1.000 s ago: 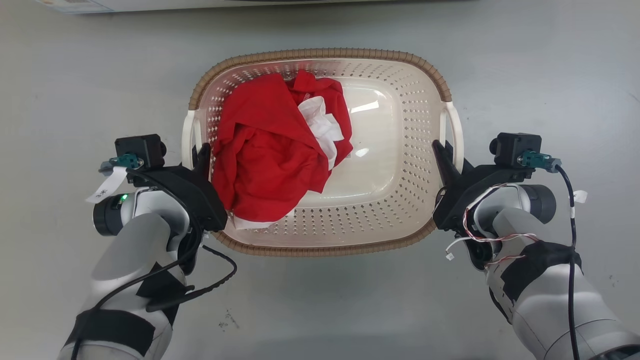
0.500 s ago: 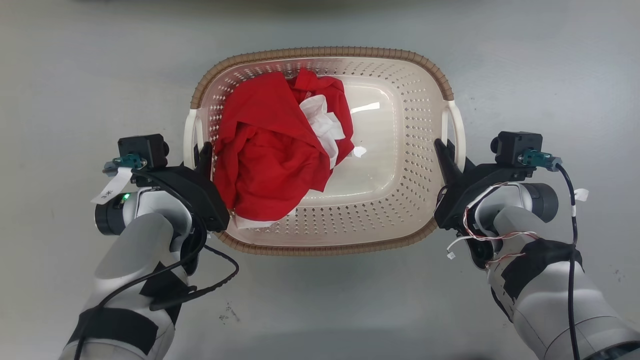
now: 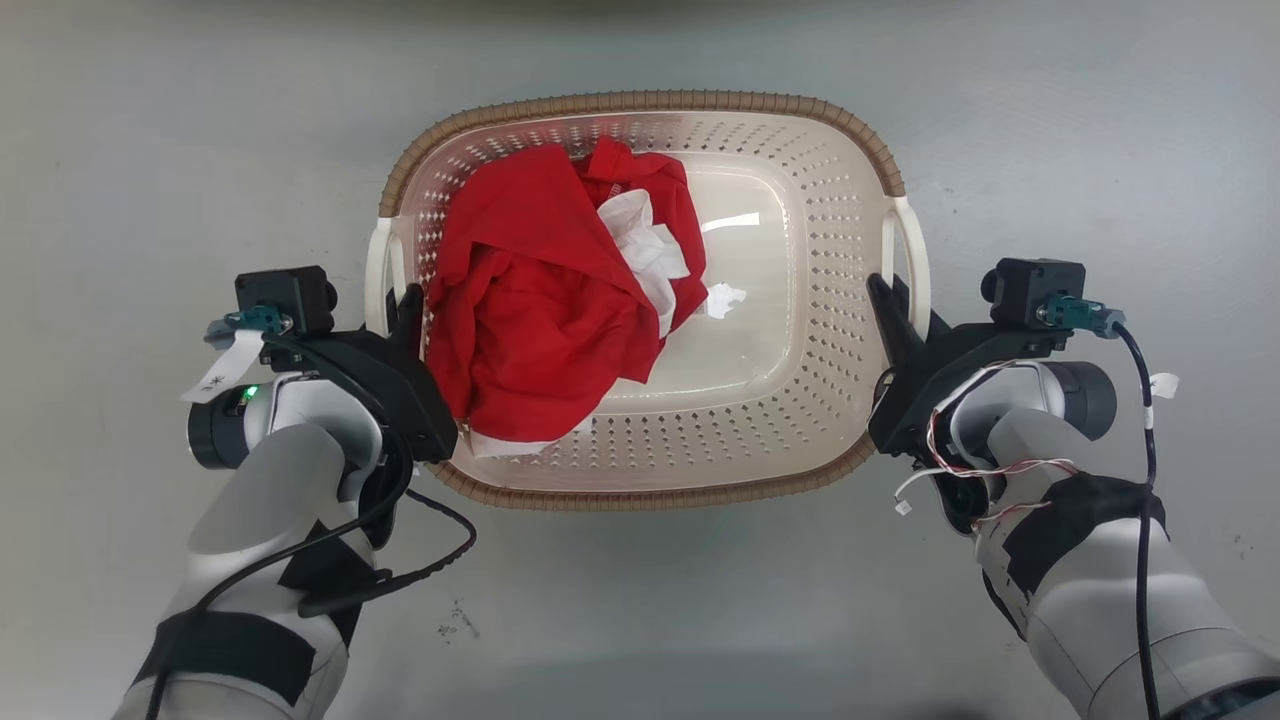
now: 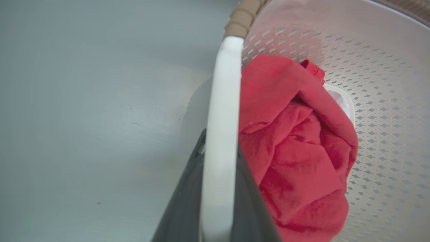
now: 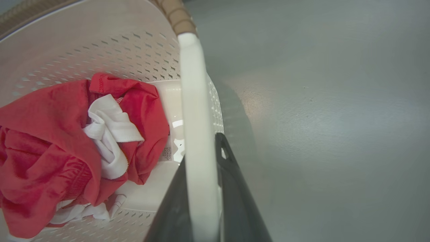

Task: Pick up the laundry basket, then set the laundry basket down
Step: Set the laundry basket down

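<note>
On the grey surface [image 3: 640, 620], the laundry basket [image 3: 640, 102] sits level; left end effector [image 3: 406, 305] and right end effector [image 3: 884, 292] each clamp a white handle [image 3: 376, 262]. Matched, even motion seems wisest.

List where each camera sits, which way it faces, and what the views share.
Head view: on the head, facing down at the laundry basket; both forearms, left end effector and right end effector show.
Left wrist view: along dark fingers straddling the left handle.
Right wrist view: along fingers straddling the right handle.
All share the red garment.
</note>
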Controlling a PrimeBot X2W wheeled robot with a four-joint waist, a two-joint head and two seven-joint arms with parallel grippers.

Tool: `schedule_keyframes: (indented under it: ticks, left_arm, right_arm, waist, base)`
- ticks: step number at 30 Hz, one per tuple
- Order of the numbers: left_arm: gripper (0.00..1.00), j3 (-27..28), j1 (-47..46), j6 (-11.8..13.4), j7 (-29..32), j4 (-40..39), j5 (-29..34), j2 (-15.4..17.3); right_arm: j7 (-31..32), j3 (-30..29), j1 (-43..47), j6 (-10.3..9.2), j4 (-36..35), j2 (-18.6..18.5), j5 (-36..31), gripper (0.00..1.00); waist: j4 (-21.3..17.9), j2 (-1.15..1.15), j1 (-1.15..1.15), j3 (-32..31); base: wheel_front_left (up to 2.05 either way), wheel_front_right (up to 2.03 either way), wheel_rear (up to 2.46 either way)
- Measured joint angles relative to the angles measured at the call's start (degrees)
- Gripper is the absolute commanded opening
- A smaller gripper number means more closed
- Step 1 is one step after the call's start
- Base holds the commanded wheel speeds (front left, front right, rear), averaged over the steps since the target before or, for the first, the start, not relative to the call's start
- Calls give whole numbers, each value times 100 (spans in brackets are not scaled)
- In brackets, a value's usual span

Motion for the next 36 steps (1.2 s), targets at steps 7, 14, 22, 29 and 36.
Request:
schedule_keyframes:
  ticks: [7,14,22,29,36]
  left_arm:
    - [0,-5,-18,-34,1,35,0,1]
    - [0,-13,-48,-41,8,51,-2,-7]
    - [100,26,-130,-45,59,90,-100,66]
    - [100,-53,-125,-89,37,93,-103,40]
    - [100,-182,60,-90,-197,98,-52,38]
  right_arm:
    - [0,12,-14,16,34,-3,3,0]
    - [2,57,-38,23,47,-14,8,0]
    - [104,151,-56,31,21,-125,19,100]
    - [97,257,-44,31,-85,-146,69,100]
    - [-19,383,214,31,-191,-145,111,100]
  waist:
    - [5,0,0,21]
    - [15,0,0,29]
    - [38,0,2,19]
    - [58,0,1,-131]
    - [61,0,1,-447]
  base:
    - [0,0,0]
    - [0,0,0]
    - [0,0,0]
    - [0,0,0]
    - [0,0,0]
